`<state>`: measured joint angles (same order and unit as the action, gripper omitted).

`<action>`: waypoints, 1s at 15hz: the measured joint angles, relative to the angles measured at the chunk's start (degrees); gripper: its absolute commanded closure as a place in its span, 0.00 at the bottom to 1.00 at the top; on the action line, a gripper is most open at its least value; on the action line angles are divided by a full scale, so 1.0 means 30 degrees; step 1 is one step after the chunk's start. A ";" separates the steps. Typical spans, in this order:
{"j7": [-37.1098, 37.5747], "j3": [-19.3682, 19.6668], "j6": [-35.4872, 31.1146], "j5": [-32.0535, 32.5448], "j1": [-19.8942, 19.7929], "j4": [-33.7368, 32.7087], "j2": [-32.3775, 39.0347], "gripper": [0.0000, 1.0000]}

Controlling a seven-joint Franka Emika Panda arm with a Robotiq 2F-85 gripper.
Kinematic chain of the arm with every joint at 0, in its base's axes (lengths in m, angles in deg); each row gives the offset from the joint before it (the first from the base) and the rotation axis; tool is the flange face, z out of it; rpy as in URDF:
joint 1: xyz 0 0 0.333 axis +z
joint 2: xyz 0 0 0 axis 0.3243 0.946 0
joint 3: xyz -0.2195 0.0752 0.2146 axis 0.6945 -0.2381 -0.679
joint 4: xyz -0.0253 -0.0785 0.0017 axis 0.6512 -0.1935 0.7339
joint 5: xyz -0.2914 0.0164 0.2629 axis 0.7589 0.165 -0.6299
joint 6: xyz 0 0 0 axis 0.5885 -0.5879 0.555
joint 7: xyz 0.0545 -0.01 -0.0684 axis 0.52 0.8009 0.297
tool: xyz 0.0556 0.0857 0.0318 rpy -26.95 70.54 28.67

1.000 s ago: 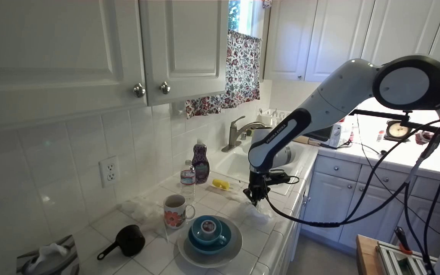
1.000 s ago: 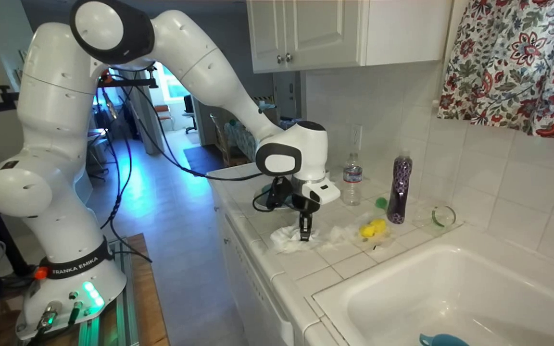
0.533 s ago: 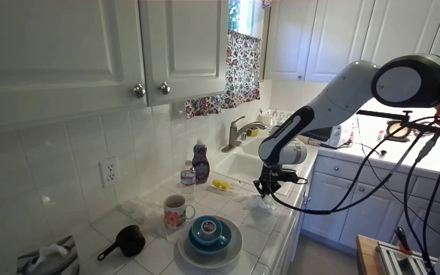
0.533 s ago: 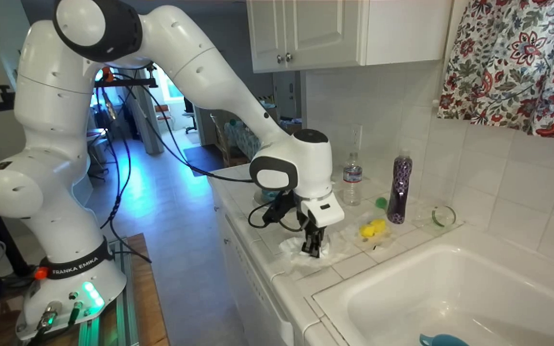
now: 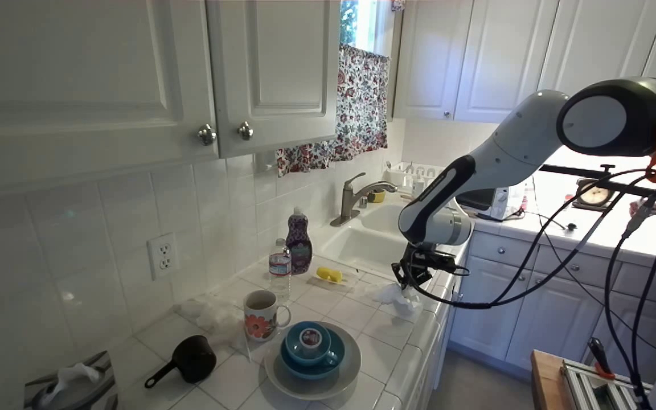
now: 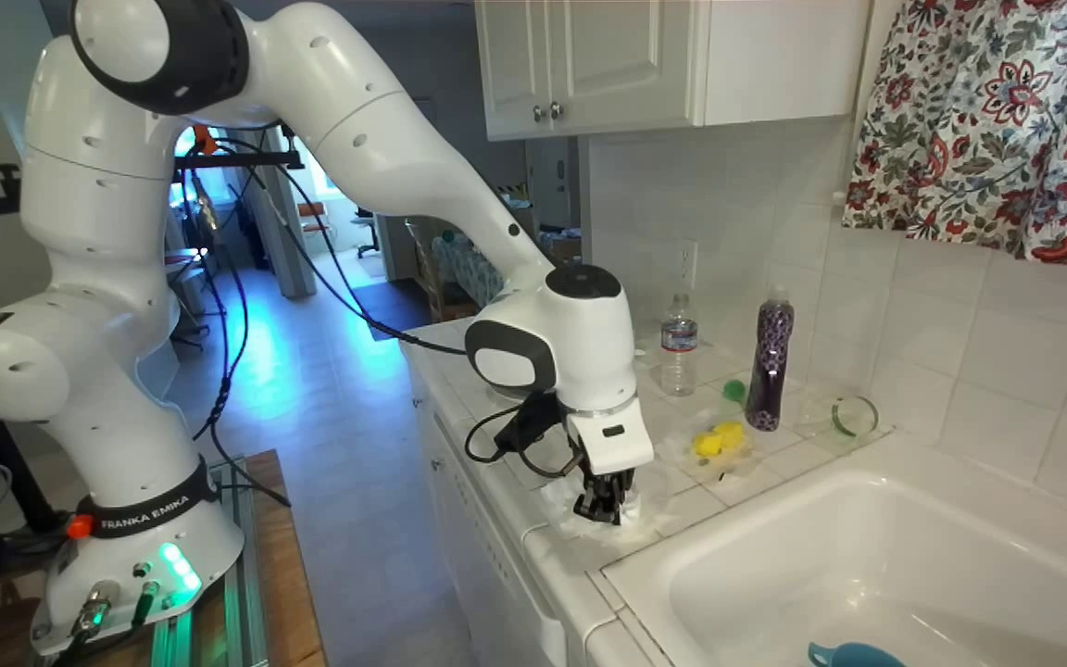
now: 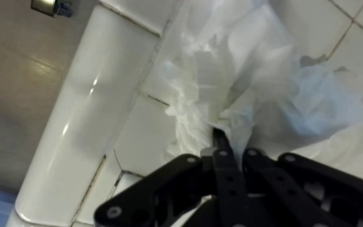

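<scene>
Lying at the wrist view's nine o'clock, the rounded white tile edge (image 7: 77,123) could knock my black two-fingered gripper (image 7: 232,148) if I drift; it clenches a crumpled, white, tissue-like sheet (image 7: 238,75) spreading toward twelve; yanking might tear it.

In an exterior view, we see the gripper (image 5: 404,285) at the wad (image 5: 392,295) on the counter (image 5: 349,315), before the sink (image 5: 356,249); nearer us, the bowl (image 5: 305,373) on the plate (image 5: 353,359); left of the plate stands the mug (image 5: 259,318); left of that, the pan (image 5: 193,361).
</scene>
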<state>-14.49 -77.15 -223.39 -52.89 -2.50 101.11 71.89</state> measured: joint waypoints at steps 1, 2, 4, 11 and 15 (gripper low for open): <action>-0.0001 -0.0044 -0.0208 0.0009 0.0136 0.0054 -0.0004 0.99; -0.0004 -0.0119 -0.0446 0.0036 0.0327 0.0076 -0.0005 0.99; -0.0009 -0.0535 -0.0753 0.0051 0.0954 0.0080 -0.0003 0.99; -0.0013 -0.2162 -0.1396 0.0133 0.3350 0.0070 0.0016 0.99; -0.0133 -0.2768 -0.1398 0.0212 0.3846 0.0032 0.0021 0.99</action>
<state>-14.89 -85.46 -227.58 -52.25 9.04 101.21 71.95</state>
